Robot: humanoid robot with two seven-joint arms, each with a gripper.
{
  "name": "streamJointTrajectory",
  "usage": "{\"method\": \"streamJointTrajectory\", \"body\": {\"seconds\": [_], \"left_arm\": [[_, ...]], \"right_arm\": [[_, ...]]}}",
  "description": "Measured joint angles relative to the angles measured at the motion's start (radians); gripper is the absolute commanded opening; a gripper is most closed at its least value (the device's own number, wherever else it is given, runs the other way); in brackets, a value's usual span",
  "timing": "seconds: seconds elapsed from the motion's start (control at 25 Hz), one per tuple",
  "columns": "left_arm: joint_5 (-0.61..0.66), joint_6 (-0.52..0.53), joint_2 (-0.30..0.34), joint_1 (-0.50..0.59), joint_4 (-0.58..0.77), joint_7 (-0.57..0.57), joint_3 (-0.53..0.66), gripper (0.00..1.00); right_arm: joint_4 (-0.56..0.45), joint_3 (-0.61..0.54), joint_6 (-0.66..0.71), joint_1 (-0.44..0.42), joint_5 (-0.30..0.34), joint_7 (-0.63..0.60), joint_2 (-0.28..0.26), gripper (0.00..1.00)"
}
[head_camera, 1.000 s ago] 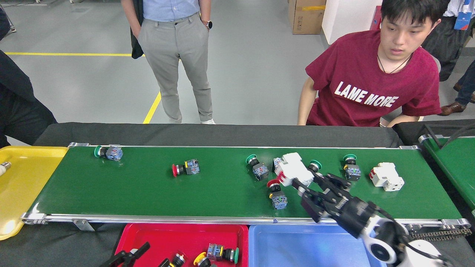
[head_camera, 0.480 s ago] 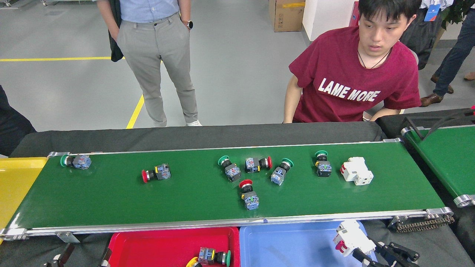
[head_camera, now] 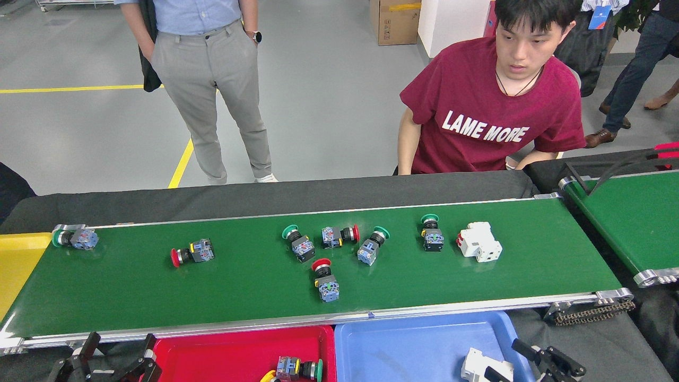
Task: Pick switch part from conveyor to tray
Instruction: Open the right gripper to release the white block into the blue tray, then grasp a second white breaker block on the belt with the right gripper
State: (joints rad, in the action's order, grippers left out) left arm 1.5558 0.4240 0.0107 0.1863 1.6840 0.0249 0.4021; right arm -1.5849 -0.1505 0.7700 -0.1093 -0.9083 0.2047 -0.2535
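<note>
Now, right gripper [head_camera: 512,366]: low over the blue tray [head_camera: 419,345], open, having released a white switch part [head_camera: 480,366].
Left gripper [head_camera: 114,361]: fingers apart, holding nothing, beside the red tray [head_camera: 212,353].
Next white part [head_camera: 480,242]: on the conveyor [head_camera: 159,292], up past the right gripper, lying longways toward the belt's near-right corner.
Nearer arm: the right one, I think.

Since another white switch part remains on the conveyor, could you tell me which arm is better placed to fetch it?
Probably the right: the white switch part lies toward the conveyor's right end.
</note>
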Motion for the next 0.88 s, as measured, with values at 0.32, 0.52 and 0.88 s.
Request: {"method": "streamJointTrajectory", "body": {"seconds": [0.32,0.52,0.88], "left_arm": [[0.036,-0.029,0.015,-0.330,-0.310,-0.111,-0.015,1.00],[0.078,-0.083,0.068,-0.449,-0.492,-0.120,-0.026,1.00],[0.080,-0.151,0.117,-0.468,-0.607,-0.124,-0.042,1.00]], "right_arm": [[0.026,0.001,-0.280,0.202,-0.038,0.004,0.043,0.96],[0.062,0.030,-0.498,0.218,-0.143,0.002,0.095,0.96],[0.013,0.041,-0.596,0.065,-0.247,-0.146,0.142,0.96]]}}
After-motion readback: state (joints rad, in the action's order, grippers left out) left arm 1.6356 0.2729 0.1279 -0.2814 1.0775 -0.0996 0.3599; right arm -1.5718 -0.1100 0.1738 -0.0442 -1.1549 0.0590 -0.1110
